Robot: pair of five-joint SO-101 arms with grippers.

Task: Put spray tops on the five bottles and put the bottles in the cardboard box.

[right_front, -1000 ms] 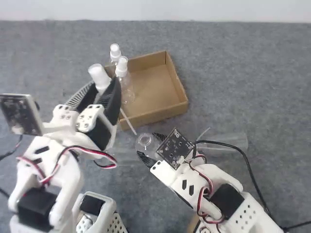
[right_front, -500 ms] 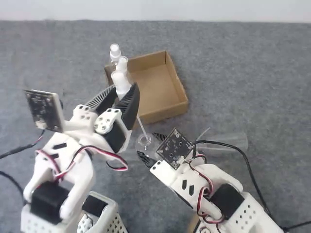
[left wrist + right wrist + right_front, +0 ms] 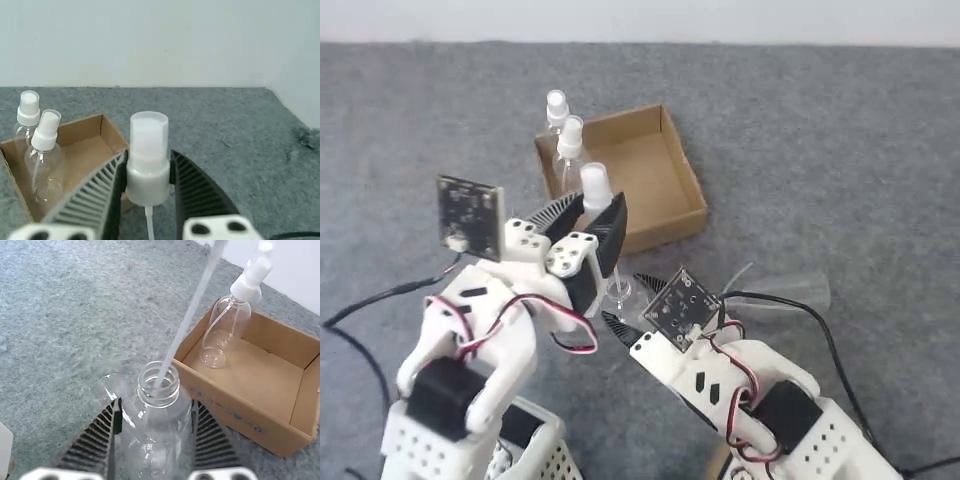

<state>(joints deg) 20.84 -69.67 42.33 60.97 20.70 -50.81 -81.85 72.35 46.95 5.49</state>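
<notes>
Left pincer (image 3: 595, 212): pinching the spray top (image 3: 148, 150) by its collar, nozzle up, held above the carpet (image 3: 840, 130) in front of the box.
Tube (image 3: 189, 315): thin and white, hanging at a slant from the top. As I read it, its lower end sits just inside the bottle's neck.
Bottle (image 3: 157, 395): clear, open and upright, just in front of the box's near wall.
Right pincer (image 3: 155, 412): pressed onto the bottle from both sides, below the neck.
Box (image 3: 655, 232): open cardboard, beyond the bottle. Two capped bottles (image 3: 42, 150) stand at its far left corner; I cannot tell whether the rear one is inside.
Loose bottle (image 3: 790, 292): clear, lying on the carpet well to the right.
Step in hand: I judge it to be seating the top on the held bottle.
Doing it well: I would straighten the top so the tube hangs plumb. Then I would lower it slowly until the collar meets the neck, and grip the bottle firmly while twisting. A slanted tube could catch the rim or tip the bottle.
</notes>
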